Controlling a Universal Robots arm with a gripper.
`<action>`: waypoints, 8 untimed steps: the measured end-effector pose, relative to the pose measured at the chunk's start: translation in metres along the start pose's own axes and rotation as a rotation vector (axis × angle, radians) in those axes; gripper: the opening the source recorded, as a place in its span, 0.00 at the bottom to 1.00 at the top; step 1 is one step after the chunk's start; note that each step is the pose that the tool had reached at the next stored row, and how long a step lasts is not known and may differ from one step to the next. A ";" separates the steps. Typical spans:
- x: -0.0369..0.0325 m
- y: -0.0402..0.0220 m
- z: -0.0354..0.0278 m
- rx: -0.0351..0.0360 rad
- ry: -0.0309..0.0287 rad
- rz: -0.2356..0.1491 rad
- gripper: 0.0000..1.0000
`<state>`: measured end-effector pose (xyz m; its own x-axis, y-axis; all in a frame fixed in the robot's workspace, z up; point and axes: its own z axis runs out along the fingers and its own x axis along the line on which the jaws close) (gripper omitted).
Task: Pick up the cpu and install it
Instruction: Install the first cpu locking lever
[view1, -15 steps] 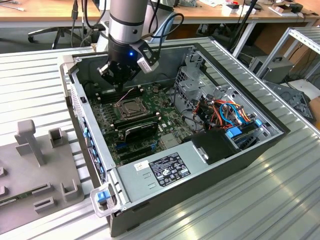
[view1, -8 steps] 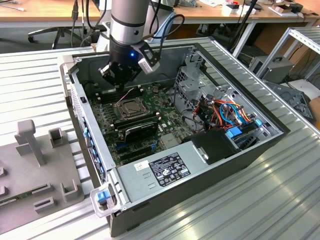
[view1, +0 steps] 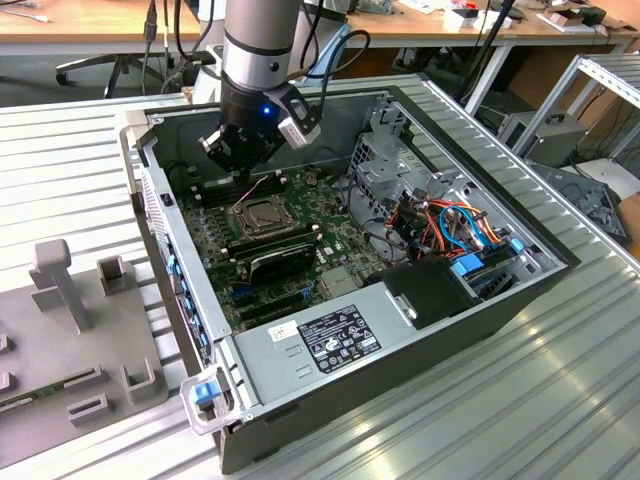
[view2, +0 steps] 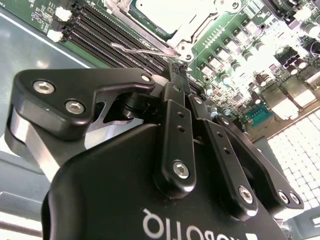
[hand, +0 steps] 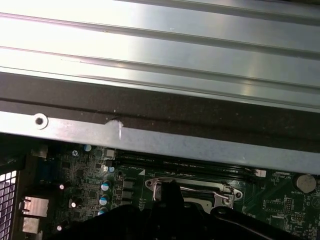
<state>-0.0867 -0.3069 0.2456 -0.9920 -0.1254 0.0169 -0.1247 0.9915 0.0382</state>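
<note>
One arm works here, its gripper hanging inside the open computer case, just above the socket on the green motherboard. In the second wrist view the fingers are drawn together to a narrow tip with nothing visible between them. The cpu, a flat pale silver-grey square, lies inside the socket in the second wrist view, ringed by the bright metal frame. So the pick and the placing look done. Whether the frame is latched down I cannot tell; a thin wire lever shows beside the socket. Dark memory slots run in long ridged rows next to the socket. The case walls are dull sheet steel, and it rests on a ribbed aluminium worktop.
</note>
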 end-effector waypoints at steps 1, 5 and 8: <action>-0.0006 -0.0001 0.0004 0.0000 0.0000 0.000 0.11; -0.0024 -0.0004 0.0013 0.0001 0.0000 0.000 0.11; -0.0033 -0.0005 0.0019 0.0000 0.0001 0.000 0.11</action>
<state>-0.0834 -0.3069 0.2436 -0.9919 -0.1255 0.0169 -0.1248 0.9914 0.0382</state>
